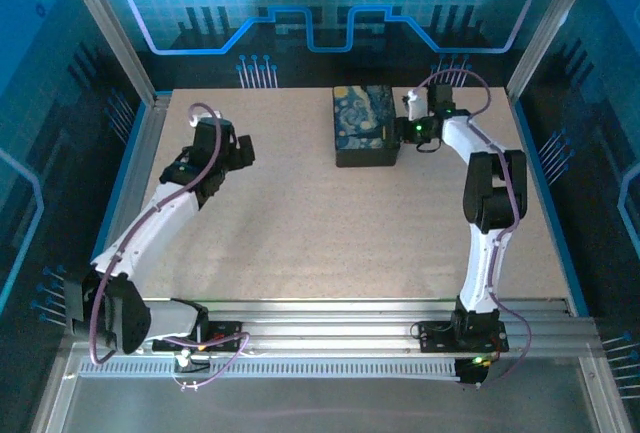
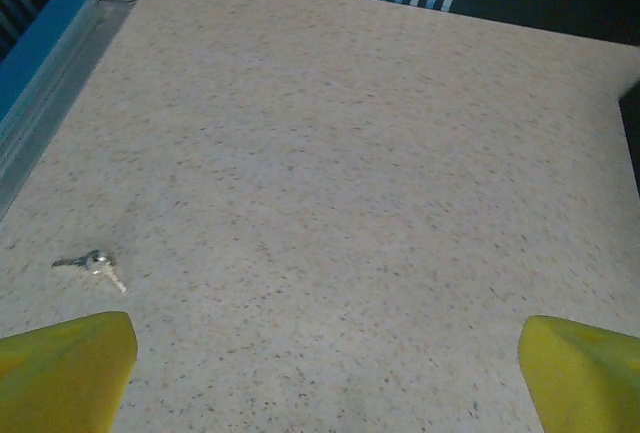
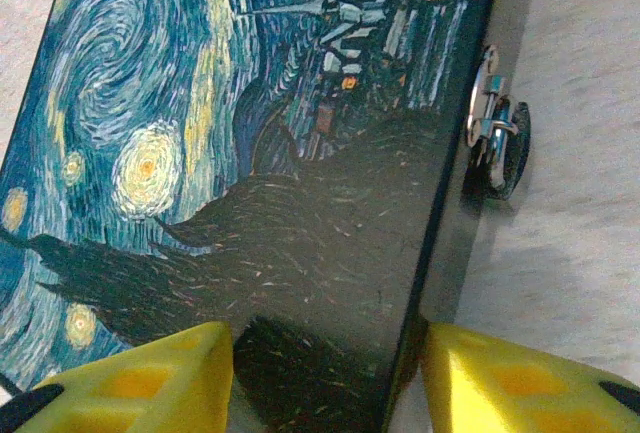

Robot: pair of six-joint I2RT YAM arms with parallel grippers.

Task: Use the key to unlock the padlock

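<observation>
I am judging the padlock [image 3: 497, 143] to be light, stiff metal, likely to swing where it is hanging by its thin silvery shackle off the painted box's [image 3: 250, 153] right side, so I am planning to pinch its dark body by the flat faces. My right pincer [image 3: 330, 378] is standing part open over that box's edge, holding nothing. The key [image 2: 92, 263], pale, thin, slippery-looking, is lying flat well left of the box, my left pincer [image 2: 327, 353] gaping wide near it.
</observation>
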